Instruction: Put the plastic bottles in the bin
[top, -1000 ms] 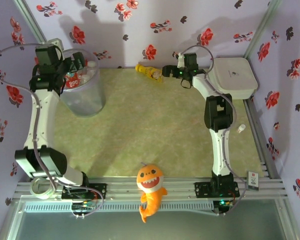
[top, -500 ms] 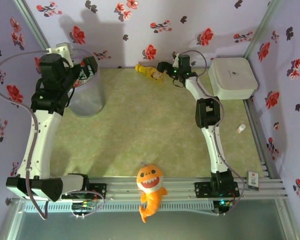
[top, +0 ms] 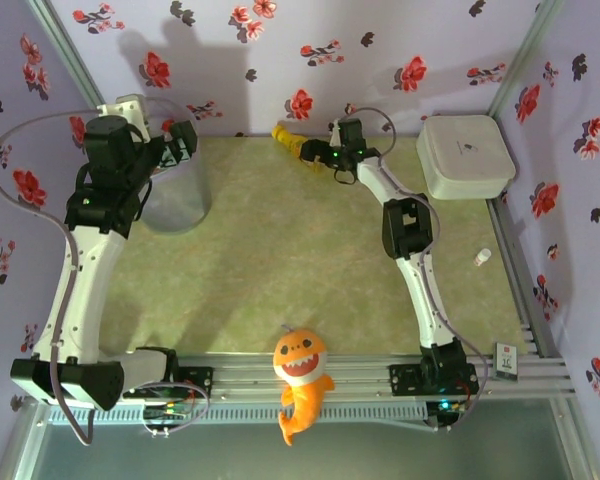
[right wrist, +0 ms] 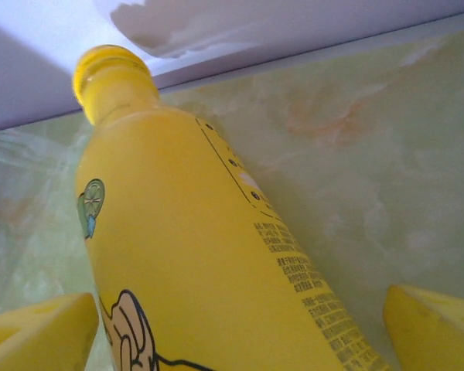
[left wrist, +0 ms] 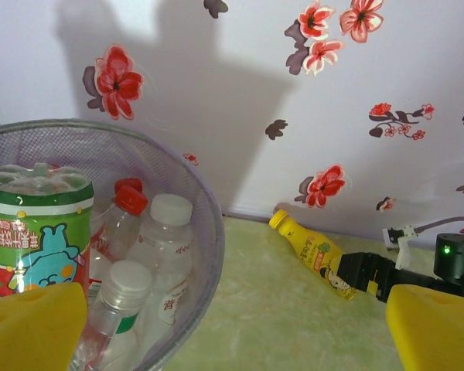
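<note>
Task progress is judged as nearly complete: the bin (top: 183,200), at the upper left of the top view, holds several plastic bottles (left wrist: 156,255), with red and white caps visible inside its rim in the left wrist view. One yellow bottle (top: 291,142) is left to transfer. It lies on its side on the tabletop (top: 280,260) at the upper centre of the top view, against the back wall, cap pointing to the upper left. A small white item (top: 483,257) at the right edge is too small to identify. The right arm is extended fully toward the back wall, with the right gripper (top: 320,153) at the bottle's base end. In the right wrist view its fingers (right wrist: 39,328) are apart, one on each side of the bottle body, not clamped on it. The left arm is raised with its elbow high, and the left gripper (top: 178,138) hangs over the bin's rim. Its fingers (left wrist: 31,325) are wide apart and hold nothing.
</note>
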You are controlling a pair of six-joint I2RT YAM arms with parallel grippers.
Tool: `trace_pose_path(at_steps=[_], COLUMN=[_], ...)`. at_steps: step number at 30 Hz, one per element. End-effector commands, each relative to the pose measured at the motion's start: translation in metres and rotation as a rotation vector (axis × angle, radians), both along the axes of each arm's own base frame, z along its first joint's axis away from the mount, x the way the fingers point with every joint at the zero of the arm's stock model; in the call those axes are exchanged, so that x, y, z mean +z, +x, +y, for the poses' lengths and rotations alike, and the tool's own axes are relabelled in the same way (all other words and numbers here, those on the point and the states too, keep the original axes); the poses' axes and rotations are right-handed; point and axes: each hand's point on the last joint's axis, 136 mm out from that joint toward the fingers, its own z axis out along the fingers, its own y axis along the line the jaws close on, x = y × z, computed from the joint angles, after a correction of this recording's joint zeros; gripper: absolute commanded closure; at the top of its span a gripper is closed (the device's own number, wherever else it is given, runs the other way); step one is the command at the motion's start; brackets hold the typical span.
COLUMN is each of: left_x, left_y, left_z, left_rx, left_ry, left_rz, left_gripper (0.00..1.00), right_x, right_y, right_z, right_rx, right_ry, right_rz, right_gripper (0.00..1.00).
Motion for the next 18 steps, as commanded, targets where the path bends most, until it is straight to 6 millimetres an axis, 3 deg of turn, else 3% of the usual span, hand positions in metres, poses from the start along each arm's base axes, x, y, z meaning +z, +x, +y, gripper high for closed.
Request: trace_pose_path(at_steps=[1,13,18], left_x=[0.013,0.014,0.016], left_y=[-0.004,-0.005,-0.006], left_z=[0.001,0.001,-0.001], left_rx=[0.015,0.013,0.008], left_ry=[-0.016,-0.012,-0.02], left_rz=[-0.049,-0.049,-0.052], left_gripper=[0.0,0.0,0.0], right_x=[-0.018,-0.011,0.002], right_y=[-0.021,-0.021,-0.029], right_z=[-0.005,-0.008,-0.008], right_rx=[-0.002,-0.004,0.018], right_ry=[-0.08,-0.096,-0.098], right_rz=[0.097,0.075,0.062], right_gripper=[0.08,0.27,0.33])
